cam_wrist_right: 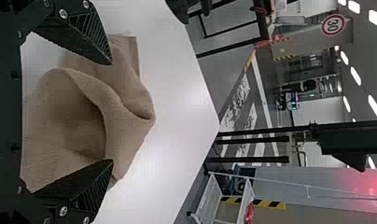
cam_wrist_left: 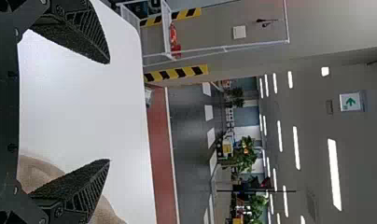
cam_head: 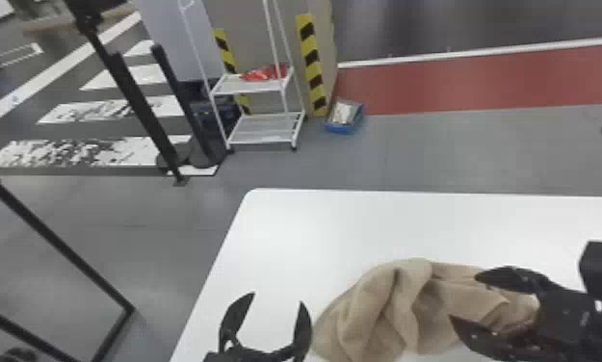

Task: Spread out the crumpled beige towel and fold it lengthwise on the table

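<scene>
The crumpled beige cloth towel [cam_head: 379,313] lies heaped in loose folds, right of the white flat-topped table's [cam_head: 314,231] left edge.

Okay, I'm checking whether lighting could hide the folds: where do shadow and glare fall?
Head view: darker shading in the creases of the towel, soft sheen on the table; right wrist view: shadow deepest inside the towel's hollow, a pale glare patch on the table; left wrist view: ceiling lights bright white.
</scene>
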